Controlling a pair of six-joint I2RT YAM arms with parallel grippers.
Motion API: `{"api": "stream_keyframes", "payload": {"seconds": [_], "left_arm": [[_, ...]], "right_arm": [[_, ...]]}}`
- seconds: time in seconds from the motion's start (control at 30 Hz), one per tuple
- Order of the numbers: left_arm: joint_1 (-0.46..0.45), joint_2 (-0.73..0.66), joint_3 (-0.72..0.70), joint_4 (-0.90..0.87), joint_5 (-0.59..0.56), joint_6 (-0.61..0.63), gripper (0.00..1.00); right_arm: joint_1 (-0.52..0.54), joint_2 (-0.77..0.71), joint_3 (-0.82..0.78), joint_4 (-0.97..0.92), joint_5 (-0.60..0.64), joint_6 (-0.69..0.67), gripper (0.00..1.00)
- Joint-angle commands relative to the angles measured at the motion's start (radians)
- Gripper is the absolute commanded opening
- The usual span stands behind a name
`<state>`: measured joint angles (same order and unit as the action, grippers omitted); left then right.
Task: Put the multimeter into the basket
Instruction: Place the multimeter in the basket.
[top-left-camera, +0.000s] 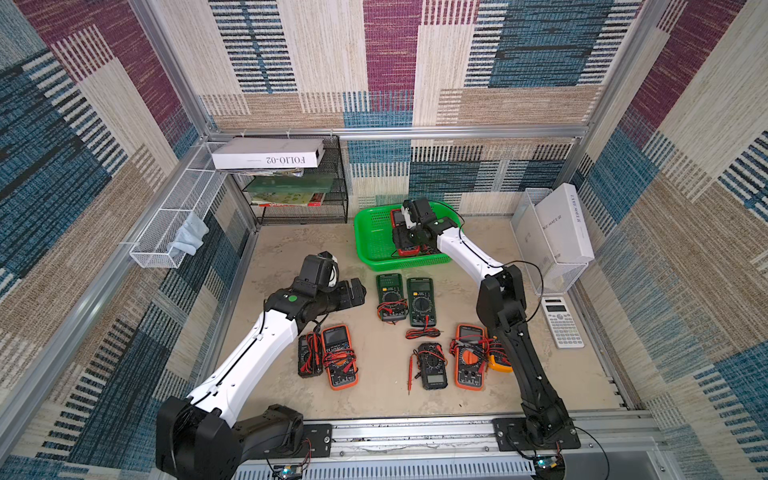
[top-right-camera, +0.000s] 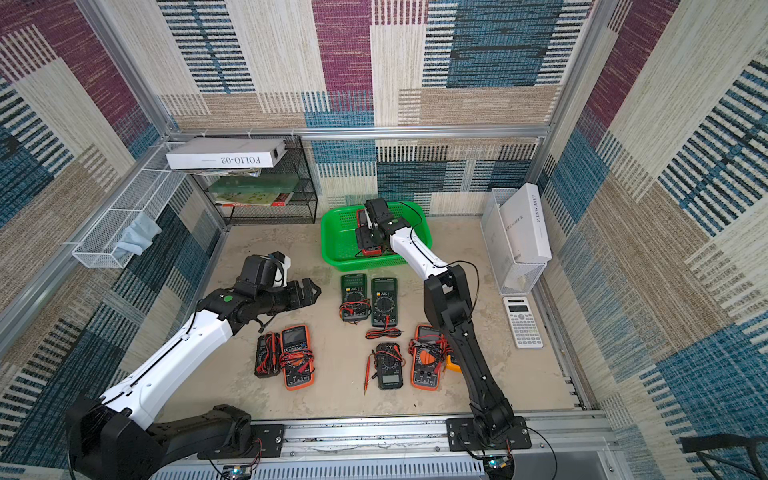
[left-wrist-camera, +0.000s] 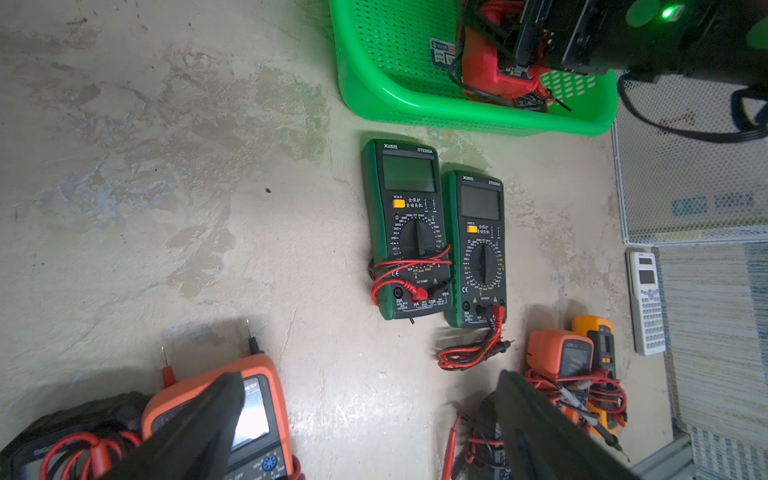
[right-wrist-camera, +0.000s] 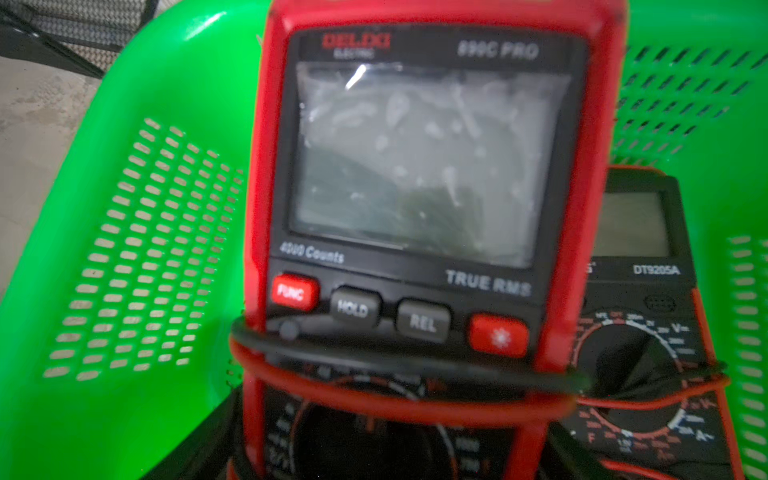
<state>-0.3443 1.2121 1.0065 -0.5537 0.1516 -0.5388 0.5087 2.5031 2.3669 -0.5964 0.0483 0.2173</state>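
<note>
The right gripper (top-left-camera: 407, 241) reaches down into the basket (top-left-camera: 363, 239), which sits at twelve o'clock on the table. Its jaws appear clamped on the sides of the red multimeter (right-wrist-camera: 415, 166). The meter hangs tilted within the basket walls, screen toward the wrist camera, its leads wound round the body so nothing trails. This reads as the lowering step, with the release not yet done. A second meter (right-wrist-camera: 640, 291), black with red trim, already lies on the basket floor beside it, so the red one will likely have to settle next to it or partly on it.

The left gripper (top-left-camera: 355, 293) hovers at nine o'clock, jaws spread wide and empty, probably parked clear of the basket and ready for another pick. Loose meters lie from the centre to six o'clock, among them a pair of green meters (top-left-camera: 421, 299) and an orange meter (top-left-camera: 340, 357).

At ten o'clock a white wire tray (top-left-camera: 153, 249) holds a pale cloth (top-left-camera: 192, 233). The black rack (top-left-camera: 340, 183) at eleven o'clock carries books, with a white box (top-left-camera: 266, 153) on top.
</note>
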Motion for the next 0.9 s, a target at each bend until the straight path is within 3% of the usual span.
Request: {"api": "stream_keyframes", "payload": {"seconds": [0.0,0.33,0.53,0.87], "left_arm": [[-0.005,0.004,0.001,0.011,-0.003,0.001,0.99],[-0.013,0.009,0.004,0.012,-0.006,-0.003,0.99],[-0.015,0.012,0.007,0.013,-0.006,-0.004,0.99],[-0.017,0.015,0.004,0.015,-0.013,-0.004,0.99]], "right_arm": [[-0.004,0.013,0.009,0.033,-0.002,-0.001,0.77],[-0.013,0.06,0.008,0.019,-0.007,0.015,0.85],[-0.021,0.074,0.008,0.011,-0.001,0.027,1.0],[-0.03,0.04,0.005,-0.004,0.009,0.019,1.0]]}}
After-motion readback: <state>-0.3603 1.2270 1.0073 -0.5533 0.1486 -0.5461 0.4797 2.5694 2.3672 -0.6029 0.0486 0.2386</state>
